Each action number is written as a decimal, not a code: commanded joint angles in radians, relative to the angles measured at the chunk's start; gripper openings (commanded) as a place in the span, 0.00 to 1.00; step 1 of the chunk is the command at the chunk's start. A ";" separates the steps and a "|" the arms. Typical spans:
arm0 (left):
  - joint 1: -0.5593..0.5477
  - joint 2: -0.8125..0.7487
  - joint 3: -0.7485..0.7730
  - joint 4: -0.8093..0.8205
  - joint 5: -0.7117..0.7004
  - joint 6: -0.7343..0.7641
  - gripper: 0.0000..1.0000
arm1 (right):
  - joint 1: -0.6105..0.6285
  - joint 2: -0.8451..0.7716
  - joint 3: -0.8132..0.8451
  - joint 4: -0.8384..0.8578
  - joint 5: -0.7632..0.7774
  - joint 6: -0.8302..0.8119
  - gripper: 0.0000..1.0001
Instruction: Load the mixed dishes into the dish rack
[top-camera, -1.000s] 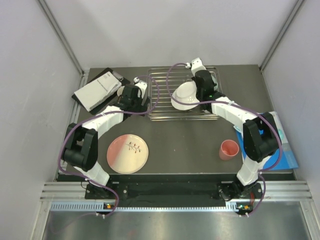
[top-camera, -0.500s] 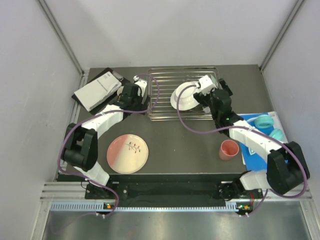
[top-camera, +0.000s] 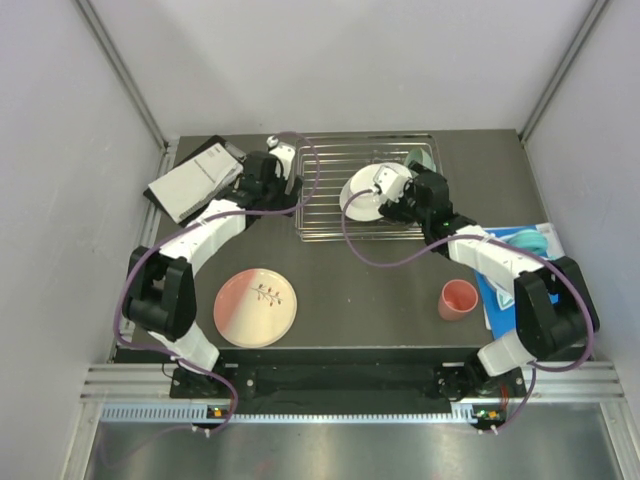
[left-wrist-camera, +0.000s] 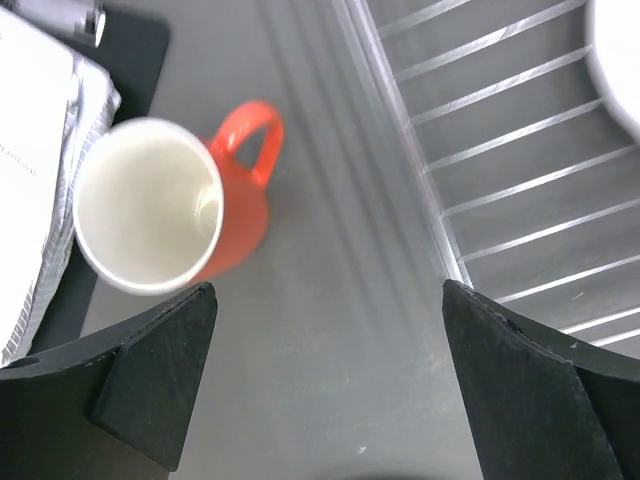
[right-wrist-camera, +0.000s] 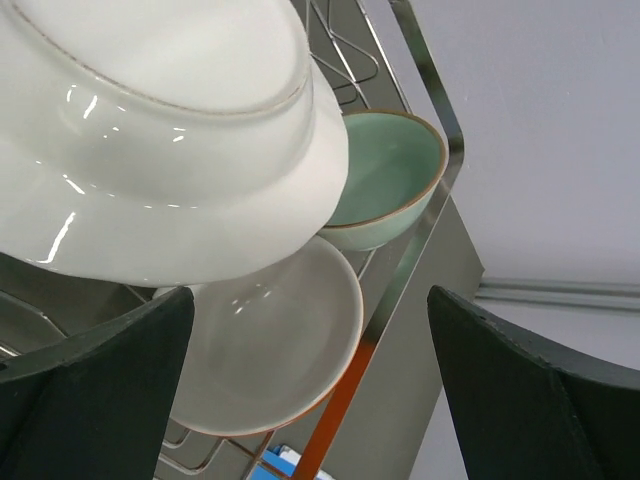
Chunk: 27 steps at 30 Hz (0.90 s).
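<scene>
- Mug (left-wrist-camera: 165, 205), orange outside and white inside: upright on table (top-camera: 370, 290) just left of dish rack (top-camera: 335, 215), mouth up, handle toward the rack; slightly blurred, hidden under the arm from above.
- White plate (top-camera: 360, 200) in the rack's right half; rim colour and tilt hard to make out.
- Mint green bowl (right-wrist-camera: 390, 185) at the rack's far right corner, partly covered by that plate.
- Left gripper (left-wrist-camera: 327, 295) over table between mug and rack, jaws wide apart.
- Right gripper (right-wrist-camera: 305, 300) close to the white plate, jaws spread.
</scene>
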 joint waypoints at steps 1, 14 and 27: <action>-0.012 0.023 0.091 0.024 0.076 -0.035 0.99 | 0.003 -0.024 0.021 -0.038 -0.052 -0.044 1.00; -0.019 0.040 0.091 0.028 0.076 -0.042 0.99 | 0.005 -0.104 -0.010 -0.117 -0.161 -0.026 1.00; -0.020 0.056 0.115 0.026 0.096 -0.064 0.99 | 0.014 0.042 0.047 -0.055 -0.111 -0.020 0.97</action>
